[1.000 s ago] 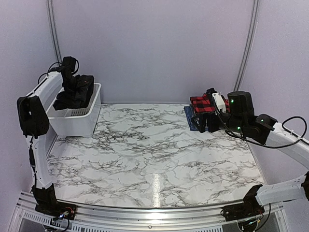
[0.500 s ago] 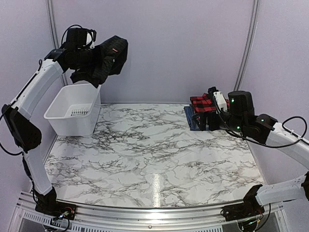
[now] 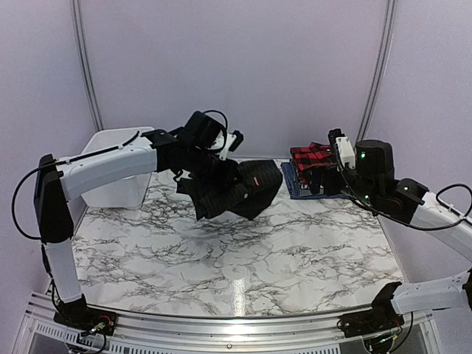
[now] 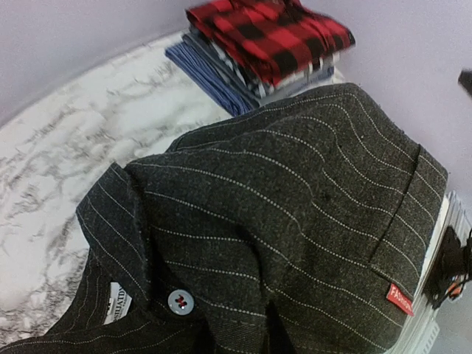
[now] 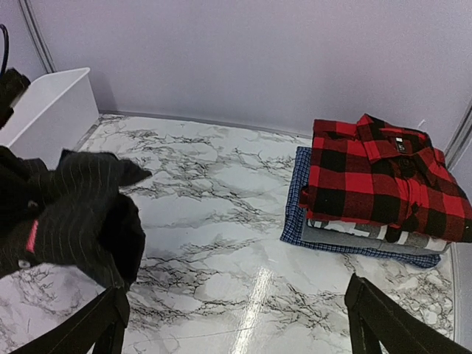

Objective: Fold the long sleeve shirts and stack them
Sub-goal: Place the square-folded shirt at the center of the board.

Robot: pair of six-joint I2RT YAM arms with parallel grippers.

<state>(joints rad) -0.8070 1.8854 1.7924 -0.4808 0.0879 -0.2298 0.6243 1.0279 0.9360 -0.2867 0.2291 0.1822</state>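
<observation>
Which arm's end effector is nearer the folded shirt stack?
Right. The right end effector sits open close by the stack, not touching it; the left end effector holds the black pinstriped shirt over mid-table, well to the stack's left.

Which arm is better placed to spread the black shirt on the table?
Left. It holds the black shirt above the middle of the table. The right jaws stand open and empty near the folded stack.
</observation>
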